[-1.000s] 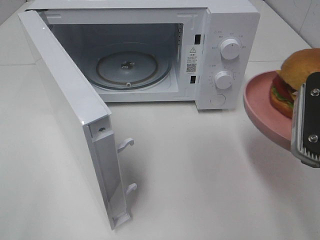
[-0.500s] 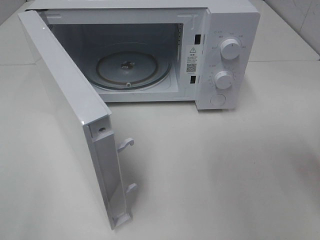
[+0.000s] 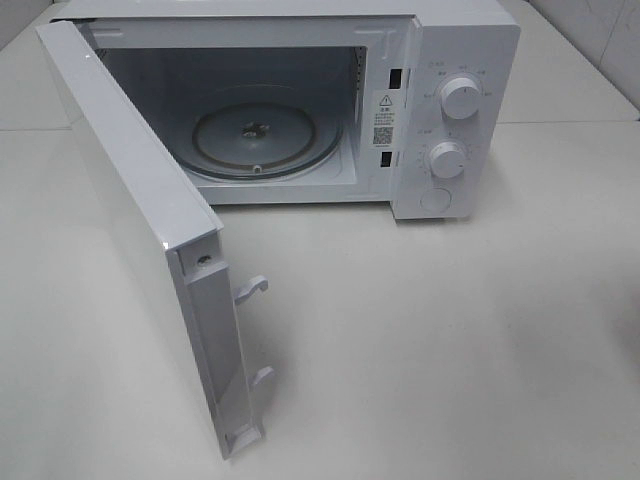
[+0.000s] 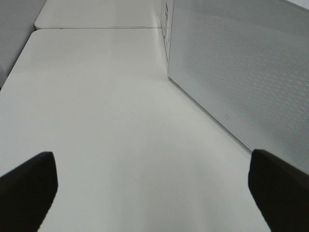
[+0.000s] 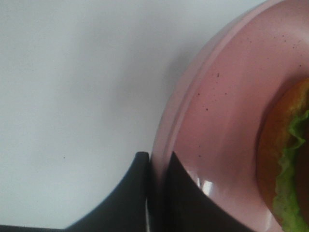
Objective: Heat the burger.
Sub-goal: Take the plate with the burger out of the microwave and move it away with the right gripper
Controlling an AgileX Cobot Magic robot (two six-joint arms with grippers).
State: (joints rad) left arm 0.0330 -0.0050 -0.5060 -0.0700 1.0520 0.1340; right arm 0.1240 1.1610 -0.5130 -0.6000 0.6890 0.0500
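Matte black, smooth tapered jaws

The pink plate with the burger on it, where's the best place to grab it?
By its raised rim, coming in edge-on from the side, as the right tool does now: the pink plate is thin there, and the burger sits inboard, clear of the fingers.

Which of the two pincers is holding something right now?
The right pincer, shut on the pink plate rim with the burger on it. The left pincer is open over bare table.
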